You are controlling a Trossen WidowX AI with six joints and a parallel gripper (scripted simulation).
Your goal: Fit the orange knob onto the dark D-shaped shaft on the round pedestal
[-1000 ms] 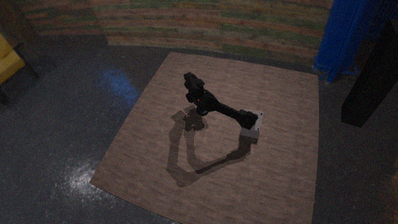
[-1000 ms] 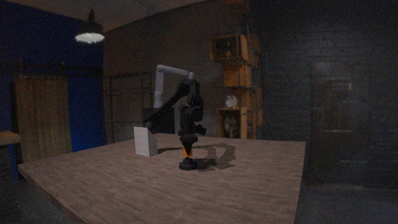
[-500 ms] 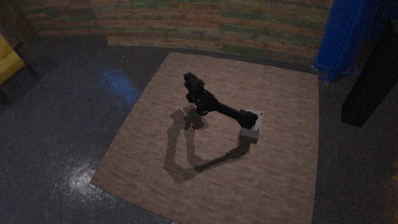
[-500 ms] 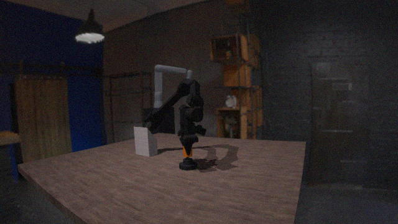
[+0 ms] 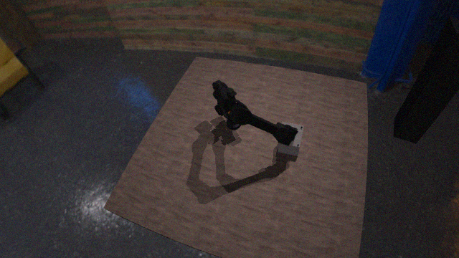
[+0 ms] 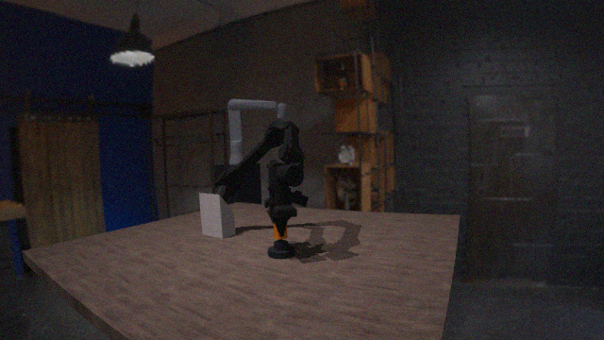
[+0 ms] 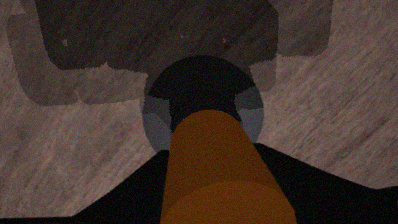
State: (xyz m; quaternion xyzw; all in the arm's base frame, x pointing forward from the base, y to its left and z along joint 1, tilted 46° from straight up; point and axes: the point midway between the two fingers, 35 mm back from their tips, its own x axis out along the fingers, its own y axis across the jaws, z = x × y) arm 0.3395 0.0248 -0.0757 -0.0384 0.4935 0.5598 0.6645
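The orange knob [image 6: 276, 232] [image 7: 220, 160] is upright between the fingers of my gripper [image 6: 281, 230] [image 7: 210, 154], which is shut on it and points straight down. The round dark pedestal [image 6: 281, 251] [image 7: 157, 132] stands on the table, directly under the knob. In the exterior view the knob's lower end is just above the pedestal's top, with a small dark part between them. The wrist view shows the knob's far end over the pedestal's disc. The shaft's flat side and the knob's hole are hidden. In the top view the arm hides the pedestal.
A pale grey block [image 5: 287, 152] [image 6: 210, 214] stands under the arm's base. The wooden table [image 5: 305, 201] [image 6: 377, 283] carries the arm's shadows. Table edges show in the top and exterior views.
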